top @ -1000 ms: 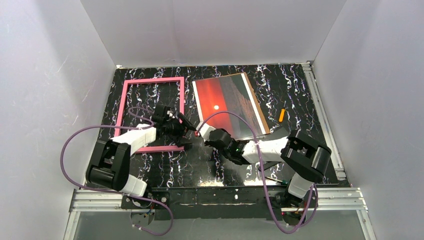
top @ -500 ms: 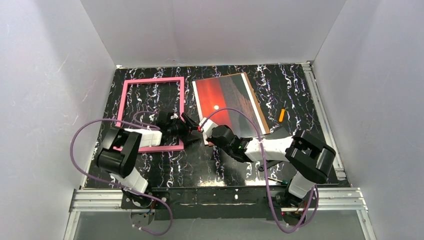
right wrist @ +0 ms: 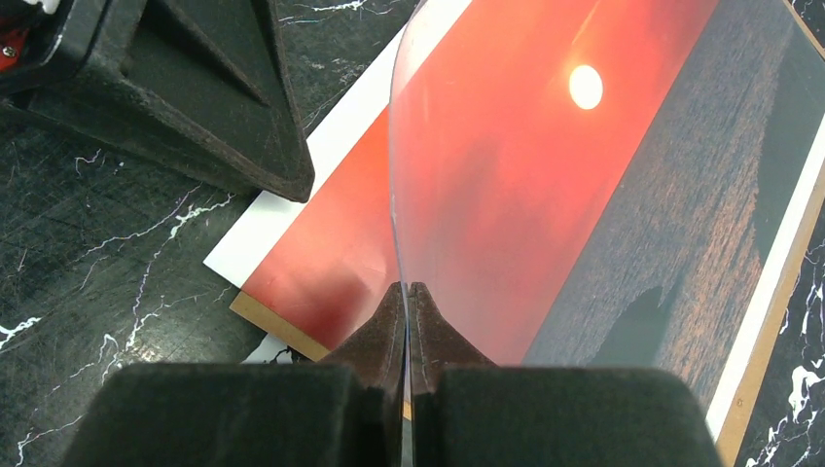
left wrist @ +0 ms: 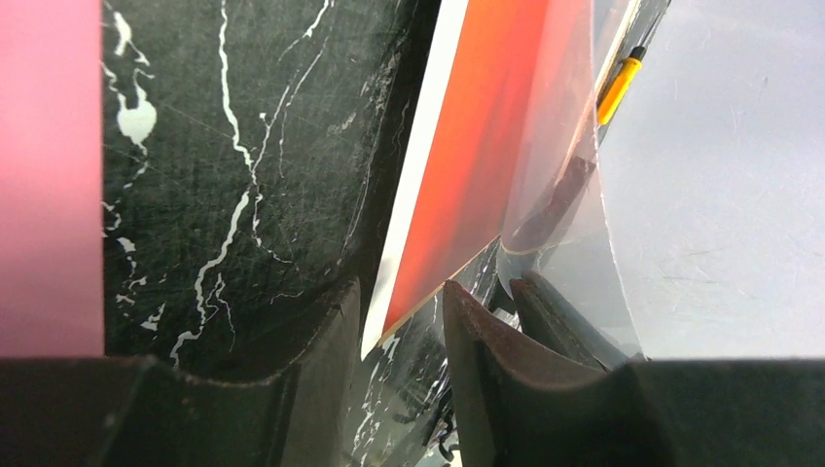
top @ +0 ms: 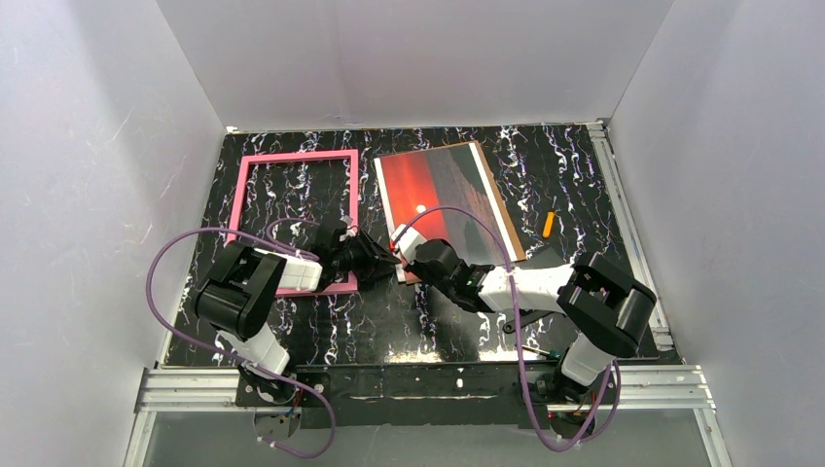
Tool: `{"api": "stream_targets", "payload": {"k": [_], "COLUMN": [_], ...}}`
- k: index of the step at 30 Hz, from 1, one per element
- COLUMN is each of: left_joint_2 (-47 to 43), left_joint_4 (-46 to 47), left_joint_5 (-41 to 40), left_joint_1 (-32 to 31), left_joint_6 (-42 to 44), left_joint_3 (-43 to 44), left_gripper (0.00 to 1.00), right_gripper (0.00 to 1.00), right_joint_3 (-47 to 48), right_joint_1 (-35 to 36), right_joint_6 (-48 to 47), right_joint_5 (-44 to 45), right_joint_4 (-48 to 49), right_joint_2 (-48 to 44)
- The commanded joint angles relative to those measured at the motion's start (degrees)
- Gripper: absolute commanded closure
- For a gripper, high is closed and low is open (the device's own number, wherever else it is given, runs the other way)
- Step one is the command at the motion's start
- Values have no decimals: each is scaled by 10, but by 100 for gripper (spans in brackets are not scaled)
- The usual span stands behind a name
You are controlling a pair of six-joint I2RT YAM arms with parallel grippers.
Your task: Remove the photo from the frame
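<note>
Pinching a curled clear plastic sheet (right wrist: 486, 185), the right gripper (right wrist: 407, 288) holds it over the red-orange sunset photo (right wrist: 326, 229); the left gripper (left wrist: 399, 289), jaws spread, straddles its near-left corner.

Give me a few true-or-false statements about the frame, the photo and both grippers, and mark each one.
1. The photo sits inside the pink frame. False: the frame lies empty, and the photo lies beside it on a brown board.
2. The right gripper is shut on a clear sheet. True.
3. The left gripper has its jaws apart, with a corner of the photo between them. True.
4. The orange-handled tool lies inside the frame. False: it lies on the table, right of the photo.
</note>
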Motion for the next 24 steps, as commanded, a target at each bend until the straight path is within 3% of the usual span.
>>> {"api": "stream_targets", "payload": {"k": [1, 6, 24], "left_joint_2": [19, 55, 34], "left_joint_4": [1, 40, 51], "left_joint_5": [-6, 10, -9], "left_joint_1": [-6, -10, -17], "left_joint_6": [21, 11, 15], "left_joint_3": [-17, -9, 5], "left_gripper": [64, 67, 85], "right_gripper": [99, 99, 99], "right_joint_3": [9, 9, 22], "right_joint_1": [-5, -6, -6], "right_joint_6": [22, 23, 26], "right_joint_5": [-9, -11, -21], "right_joint_4": [-2, -4, -17], "right_joint_2": [-12, -9, 8]}}
